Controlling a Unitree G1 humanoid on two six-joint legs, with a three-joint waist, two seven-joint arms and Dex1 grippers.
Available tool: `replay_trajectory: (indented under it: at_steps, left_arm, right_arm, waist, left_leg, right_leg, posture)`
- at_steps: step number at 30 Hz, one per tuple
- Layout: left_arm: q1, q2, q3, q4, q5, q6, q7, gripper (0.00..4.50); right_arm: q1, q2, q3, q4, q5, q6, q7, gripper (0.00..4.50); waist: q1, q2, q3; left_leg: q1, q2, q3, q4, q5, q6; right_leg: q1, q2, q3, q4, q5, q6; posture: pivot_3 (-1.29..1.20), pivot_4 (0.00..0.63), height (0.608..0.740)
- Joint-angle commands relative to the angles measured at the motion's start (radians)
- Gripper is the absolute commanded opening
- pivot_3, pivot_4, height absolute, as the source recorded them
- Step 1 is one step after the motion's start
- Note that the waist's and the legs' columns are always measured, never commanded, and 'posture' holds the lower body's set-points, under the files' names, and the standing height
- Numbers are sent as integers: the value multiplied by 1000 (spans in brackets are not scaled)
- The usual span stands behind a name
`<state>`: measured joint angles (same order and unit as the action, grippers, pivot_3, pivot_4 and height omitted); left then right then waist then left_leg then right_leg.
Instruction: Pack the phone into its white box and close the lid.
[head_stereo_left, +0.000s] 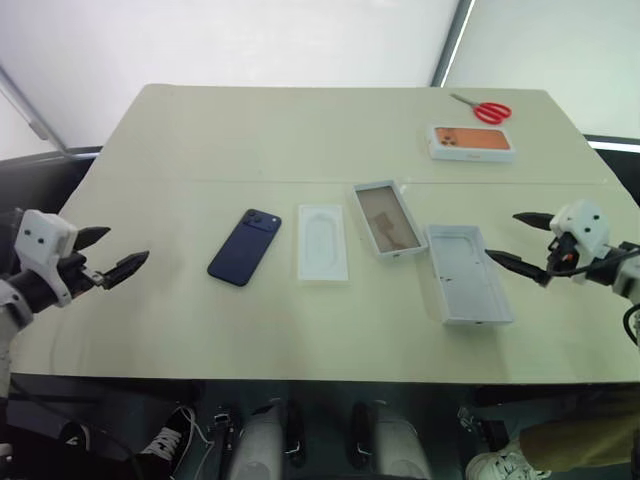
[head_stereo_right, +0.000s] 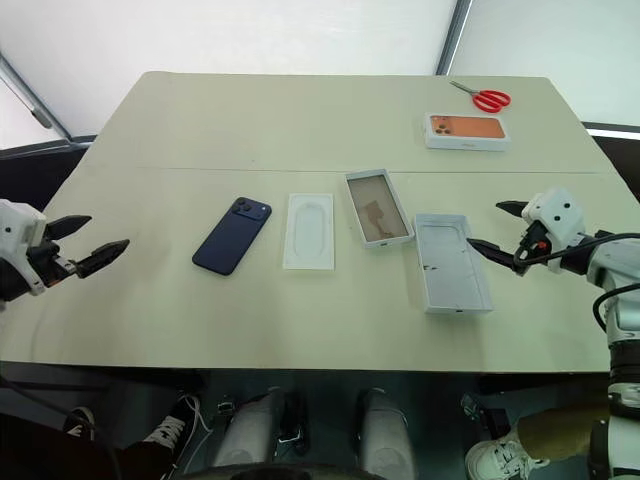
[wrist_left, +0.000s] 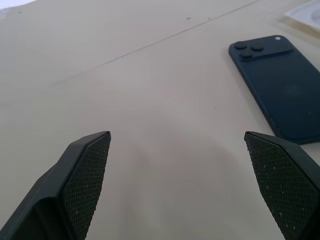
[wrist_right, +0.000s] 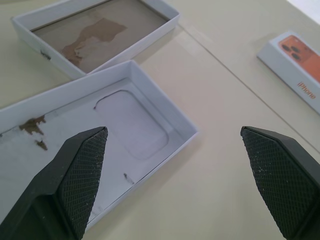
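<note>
Both spread wide and gripping nothing: left hand (head_stereo_left: 112, 254) hovering over the desk (head_stereo_left: 300, 130) edge, right hand (head_stereo_left: 528, 242) just beside the lid (head_stereo_left: 466, 273). Face down near the middle, the phone (head_stereo_left: 244, 246), apart from the white box (head_stereo_left: 385, 217), flat insert (head_stereo_left: 323, 242) lying between them.

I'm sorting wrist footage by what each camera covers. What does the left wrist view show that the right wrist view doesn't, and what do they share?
Left wrist view: the phone lying back-up on the table, beyond the open left gripper.

Right wrist view: the lid lying inside-up, the white box with its brownish floor behind it, and the box with an orange phone picture, beyond the open right gripper.

Both: the beige table and empty, spread black fingers.
</note>
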<state>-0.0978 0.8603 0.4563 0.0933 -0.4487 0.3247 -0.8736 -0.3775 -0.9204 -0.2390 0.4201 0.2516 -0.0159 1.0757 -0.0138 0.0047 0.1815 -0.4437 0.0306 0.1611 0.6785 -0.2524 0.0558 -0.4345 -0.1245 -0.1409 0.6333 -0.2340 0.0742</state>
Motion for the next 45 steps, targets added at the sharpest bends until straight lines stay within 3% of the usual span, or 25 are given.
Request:
replay_trajectory:
  at_steps: [1,12,19,27,30,34,45]
  left_arm:
    - [-12,-10,-5,-87,-20,61,43,4500]
    - [-138,-173,-141,-316,-151,378,213,4500]
    - [-276,-369,-185,-312,-331,678,361,4500]
    - [-359,-466,-271,-232,-309,735,421,4500]
    - [-396,-501,-317,-165,-239,701,471,4500]
    - [-446,-579,-310,-85,-262,752,496,4500]
    - [-522,-617,-304,40,-252,832,500,4500]
  right_arm:
    - [-28,5,7,-31,6,-7,0,4453]
    - [-12,99,114,-325,9,80,-42,4453]
    - [-99,147,216,-383,-38,78,-45,4453]
    - [-141,216,277,-399,-54,84,-61,4453]
    - [-137,223,280,-391,-60,78,-66,4453]
    - [-130,227,284,-388,-70,70,-71,4453]
    - [-125,220,271,-395,-76,72,-88,4453]
  waist:
    - [0,0,0]
    - [3,0,0]
    - [3,-1,0]
    - [9,-2,0]
    - [9,-2,0]
    - [9,-2,0]
    - [9,-2,-1]
  left_leg:
    - [0,0,0,0,0,0]
    - [0,0,0,1,0,0]
    - [1,0,0,3,2,3]
    - [1,0,-1,4,3,3]
    - [1,-1,-1,4,3,3]
    - [1,-1,-1,4,3,3]
    - [1,-1,-1,4,3,3]
  right_leg:
    - [0,0,0,0,0,0]
    - [6,2,0,0,2,3]
    - [8,5,0,1,2,4]
    - [8,6,-1,2,2,4]
    - [8,6,-1,1,2,4]
    - [9,6,-1,2,2,4]
    - [9,6,-1,3,2,4]
  posture:
    - [0,150,738]
    - [0,150,738]
    - [0,150,738]
    - [0,150,738]
    - [0,150,738]
    - [0,150,738]
    - [0,150,738]
